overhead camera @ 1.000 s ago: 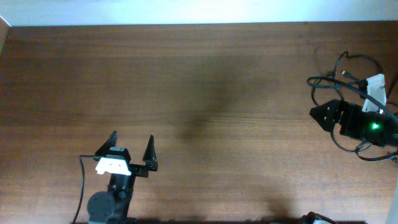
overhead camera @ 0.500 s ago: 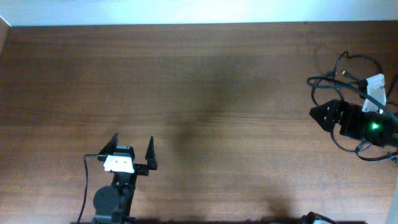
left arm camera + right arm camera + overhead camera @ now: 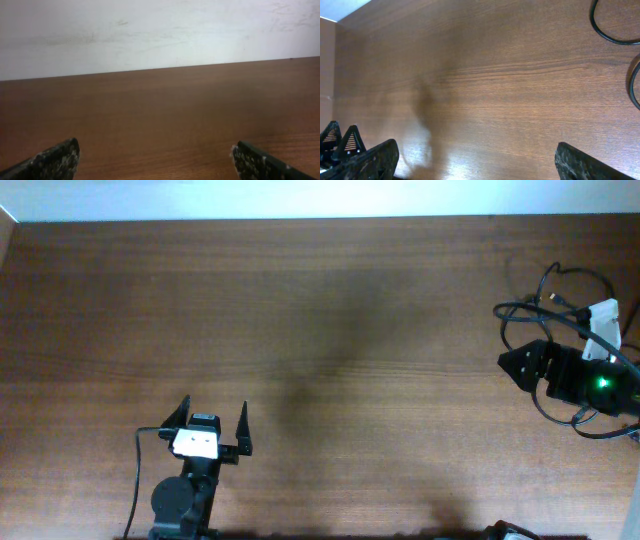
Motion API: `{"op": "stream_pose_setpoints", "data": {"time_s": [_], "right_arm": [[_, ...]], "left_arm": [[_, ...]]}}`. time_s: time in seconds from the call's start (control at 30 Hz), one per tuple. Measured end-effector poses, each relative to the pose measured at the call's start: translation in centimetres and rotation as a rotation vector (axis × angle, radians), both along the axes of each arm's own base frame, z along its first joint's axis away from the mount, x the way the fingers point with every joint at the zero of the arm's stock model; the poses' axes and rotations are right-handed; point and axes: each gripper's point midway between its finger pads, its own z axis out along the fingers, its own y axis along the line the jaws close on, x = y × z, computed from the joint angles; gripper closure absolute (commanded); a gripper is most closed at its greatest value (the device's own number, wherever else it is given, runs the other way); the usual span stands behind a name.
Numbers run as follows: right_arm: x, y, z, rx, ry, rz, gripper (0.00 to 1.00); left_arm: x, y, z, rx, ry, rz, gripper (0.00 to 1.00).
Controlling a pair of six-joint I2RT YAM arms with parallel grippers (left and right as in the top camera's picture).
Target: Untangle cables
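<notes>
Cables [image 3: 593, 22] — coiling at 3 o'clock on table [image 3: 320, 330]; R gripper [image 3: 512, 362] hovering there, claw spread, prob. prepping grab. L gripper [image 3: 213, 412] idling, 7 o'clock, claw spread.

Right hand [image 3: 476, 150] spread wide over wood table [image 3: 495, 90], cables [image 3: 601, 34] curving at right edge — left hand [image 3: 341, 129] far lower-left

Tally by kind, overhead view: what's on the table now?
Robot grippers: 2, the left gripper and the right gripper, both with jaws open
Black cable tangle: 1 (its separate cords cannot be counted)
Total: 3
</notes>
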Motion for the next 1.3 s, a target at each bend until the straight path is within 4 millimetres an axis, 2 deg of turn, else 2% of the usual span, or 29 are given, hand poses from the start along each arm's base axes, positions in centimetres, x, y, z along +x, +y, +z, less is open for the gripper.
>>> {"op": "stream_pose_setpoints", "data": {"time_s": [0.63, 0.7, 0.83, 0.87, 0.97, 1.03, 1.1, 1.17, 1.3], "right_arm": [[0.0, 0.0, 0.0, -0.001, 0.0, 0.0, 0.01], [0.1, -0.5, -0.2, -0.027, 0.004, -0.009, 0.01], [0.2, -2.8, -0.9, -0.159, 0.023, -0.063, 0.01], [0.9, -3.4, -0.5, -0.194, -0.02, -0.073, 0.01], [2.6, -4.5, 3.1, -0.299, -0.238, -0.103, 0.01], [2.7, -4.0, 6.0, -0.34, -0.406, -0.103, 0.01], [2.9, -3.2, 7.9, -0.36, -0.569, -0.076, 0.01], [3.4, -2.6, 7.4, -0.367, -0.677, -0.045, 0.01], [4.1, -0.5, 4.6, -0.395, -0.866, 0.033, 0.01]], "left_arm": [[0.0, 0.0, 0.0, 0.0, 0.0, 0.0, 0.01], [0.0, 0.0, 0.0, 0.0, 0.0, 0.0, 0.01], [0.0, 0.0, 0.0, 0.0, 0.0, 0.0, 0.01], [0.0, 0.0, 0.0, 0.0, 0.0, 0.0, 0.01], [0.0, 0.0, 0.0, 0.0, 0.0, 0.0, 0.01], [0.0, 0.0, 0.0, 0.0, 0.0, 0.0, 0.01], [0.0, 0.0, 0.0, 0.0, 0.0, 0.0, 0.01], [0.0, 0.0, 0.0, 0.0, -0.002, 0.0, 0.01], [0.0, 0.0, 0.0, 0.0, -0.001, 0.0, 0.01]]}}
